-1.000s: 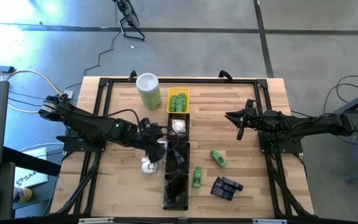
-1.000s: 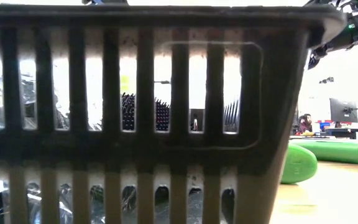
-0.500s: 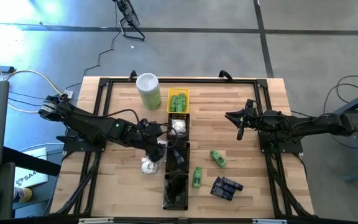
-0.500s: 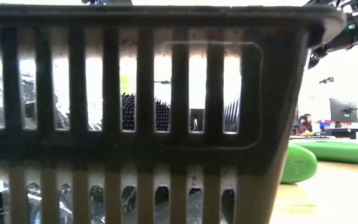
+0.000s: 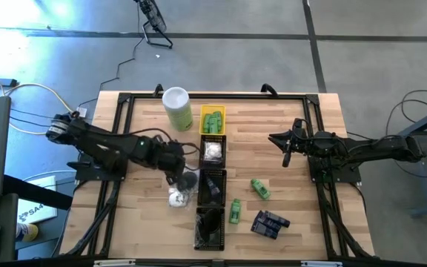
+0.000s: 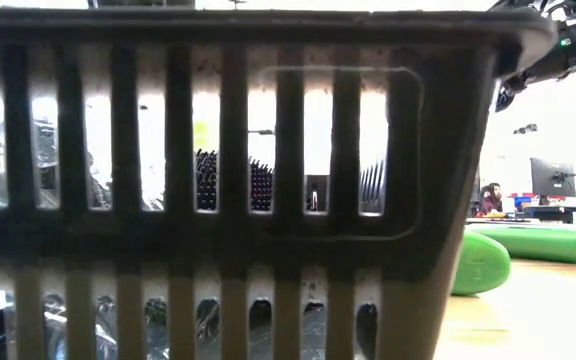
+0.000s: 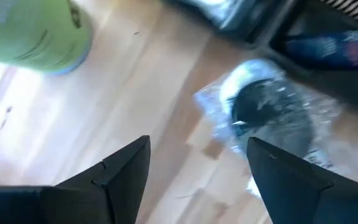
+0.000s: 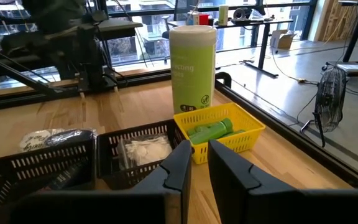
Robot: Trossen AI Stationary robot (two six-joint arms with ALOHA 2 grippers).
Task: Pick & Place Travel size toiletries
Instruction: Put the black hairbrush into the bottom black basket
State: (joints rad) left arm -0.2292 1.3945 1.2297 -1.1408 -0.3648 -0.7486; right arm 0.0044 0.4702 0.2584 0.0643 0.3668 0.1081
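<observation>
High view: the left tool (image 5: pixel 178 176) hangs over the wooden desk (image 5: pixel 139 215) just beside the row of black slatted trays (image 5: pixel 212 185), above a black round puck in crinkly clear wrap (image 5: pixel 176 197) lying on the bare wood. Two bright green little bottles (image 5: pixel 260 188) and a dark blue-black flat packet (image 5: pixel 269 223) lie on the other side of the trays. The tall pale-green canister with white lid (image 5: pixel 177 108) and the small yellow tray (image 5: pixel 212 119) stand at the far edge. The right tool (image 5: pixel 288 150) waits well apart, over its own side.

Low view: a black tray wall (image 6: pixel 238 180) fills nearly everything; two green bottles lie on their sides beyond it.

Left wrist view: the fingers (image 7: pixel 120 171) stand wide apart with nothing between them, the wrapped puck (image 7: pixel 269 115) lying ahead of them. I judge it light and stiff at the core, but the loose film is slippery and will crumple, so the hold should straddle the hard round body, not the wrapper's edges.

Right wrist view: the fingers (image 8: pixel 176 168) are almost closed with only a narrow gap, holding nothing; canister, yellow tray and black trays lie ahead
</observation>
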